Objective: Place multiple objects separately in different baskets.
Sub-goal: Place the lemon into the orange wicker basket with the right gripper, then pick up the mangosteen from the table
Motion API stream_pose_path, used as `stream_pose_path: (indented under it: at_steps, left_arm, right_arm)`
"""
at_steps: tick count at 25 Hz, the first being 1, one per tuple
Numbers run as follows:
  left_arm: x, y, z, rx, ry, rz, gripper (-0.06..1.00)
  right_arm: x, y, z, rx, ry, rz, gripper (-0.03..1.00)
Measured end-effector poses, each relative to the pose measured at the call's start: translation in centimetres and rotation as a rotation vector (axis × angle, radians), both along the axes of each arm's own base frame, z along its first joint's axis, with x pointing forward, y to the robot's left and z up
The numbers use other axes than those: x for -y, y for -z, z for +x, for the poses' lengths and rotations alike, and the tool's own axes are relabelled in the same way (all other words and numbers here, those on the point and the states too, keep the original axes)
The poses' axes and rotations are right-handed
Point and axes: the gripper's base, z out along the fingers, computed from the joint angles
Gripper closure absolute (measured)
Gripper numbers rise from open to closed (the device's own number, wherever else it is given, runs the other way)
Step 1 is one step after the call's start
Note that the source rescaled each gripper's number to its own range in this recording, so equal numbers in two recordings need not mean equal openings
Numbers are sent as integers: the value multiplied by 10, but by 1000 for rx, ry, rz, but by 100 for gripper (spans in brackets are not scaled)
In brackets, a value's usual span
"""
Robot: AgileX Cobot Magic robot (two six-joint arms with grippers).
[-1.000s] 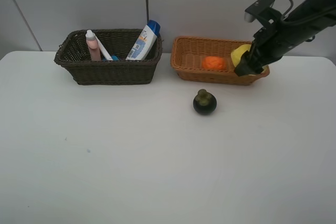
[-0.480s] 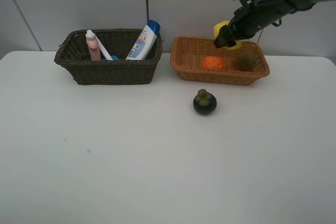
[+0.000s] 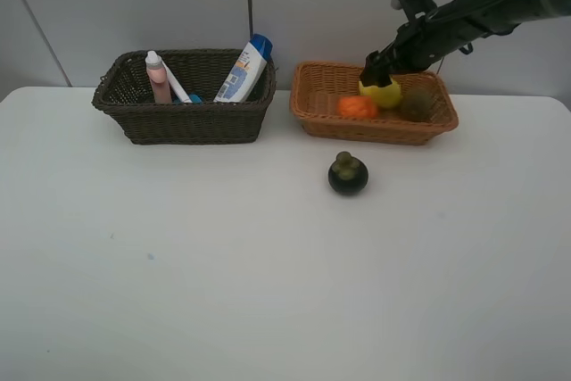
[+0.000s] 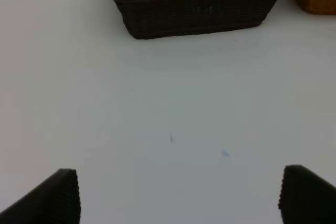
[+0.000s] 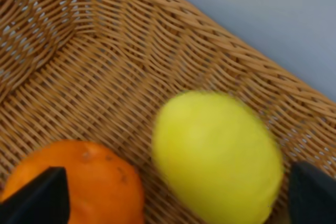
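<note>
No legible text, brand, number or sign anywhere. Printing on one item only: the blue-capped white bottle (image 3: 244, 69), leaning in the right end of the dark brown basket (image 3: 183, 120) at the far left of the table. Blue and grey label blocks on its front, too small and blurred to read from the high camera. Same label cut off at the frame edge in the left wrist view, again unreadable. Plain, unmarked surfaces elsewhere.
</note>
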Motion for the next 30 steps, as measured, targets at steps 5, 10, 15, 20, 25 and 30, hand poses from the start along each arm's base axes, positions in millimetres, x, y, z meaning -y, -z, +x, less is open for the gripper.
stream_pose_path:
  at_steps: [5, 10, 15, 20, 25, 30]
  left_arm:
    - [0, 0, 0, 0, 0, 0, -5]
    - [0, 0, 0, 0, 0, 0, -5]
    - [0, 0, 0, 0, 0, 0, -5]
    - [0, 0, 0, 0, 0, 0, -5]
    - [0, 0, 0, 0, 0, 0, -5]
    - [0, 0, 0, 0, 0, 0, -5]
  right_arm:
    - [-1, -8, -9, -82, 25, 45, -3]
    - [-2, -41, -37, -296, 129, 148, -3]
    - [1, -50, -63, -562, 254, 152, -3]
    - [-15, -44, -87, -745, 270, 59, -3]
    - [-51, -31, -114, -787, 217, -46, -3]
    - [-88, -22, -127, -703, 145, -73, -3]
